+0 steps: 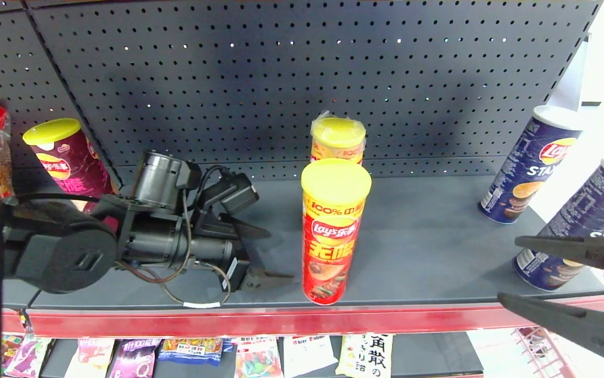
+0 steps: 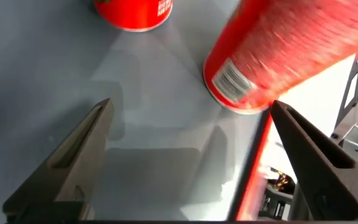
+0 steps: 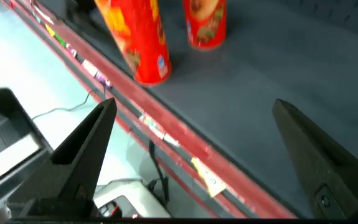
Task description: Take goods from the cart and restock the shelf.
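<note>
Spanning the head view, the pegboard panel (image 1: pixel 281 79) backs the grey shelf (image 1: pixel 427 252), whose red front lip runs along 6 o'clock. The left gripper (image 1: pixel 279 253) lies over the shelf at 9 o'clock of the front red can (image 1: pixel 331 236), with its fingers apart and touching nothing. The right gripper (image 1: pixel 508 270) hangs at 4 o'clock of the view, near the shelf's front corner, with its fingers likewise apart and empty. Blue cans (image 1: pixel 525 168) stand at 3 o'clock and a purple can (image 1: pixel 68 157) at 9 o'clock. The front red can stands on its base near the lip, with a rear red can (image 1: pixel 337 139) at its 12 o'clock.

Judgement: placement of the front can appears complete. The next move calls for drawing the left gripper back toward 9 o'clock without brushing the can, then fetching further stock from the cart.
</note>
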